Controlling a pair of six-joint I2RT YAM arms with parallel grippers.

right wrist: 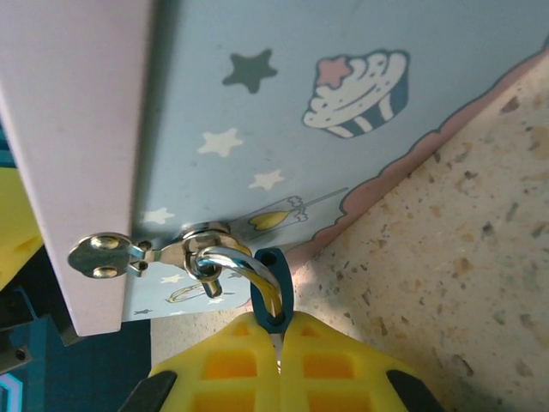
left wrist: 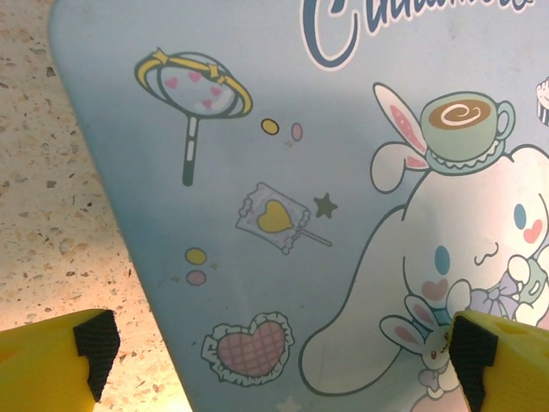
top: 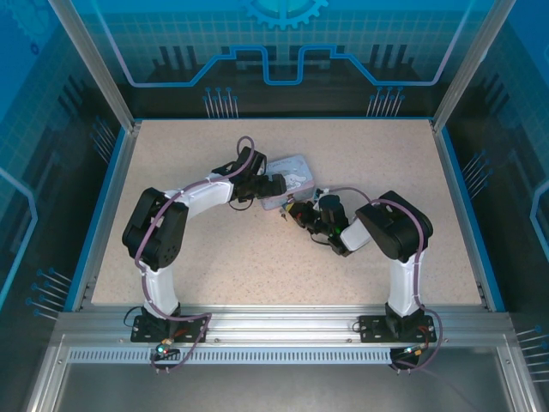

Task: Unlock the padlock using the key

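Over the tin (left wrist: 257, 172), the left gripper (left wrist: 283, 348) hangs spread wide while the right gripper (right wrist: 279, 343) clamps the padlock (right wrist: 273, 292).

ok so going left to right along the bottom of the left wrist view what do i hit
yellow gripper finger → speckled table → tin → checked heart drawing → small bunny drawing → other yellow gripper finger

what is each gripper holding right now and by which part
Right gripper is shut on the padlock, pinching its lower end; the shackle sits in the hasp. Left gripper is open, holding nothing.
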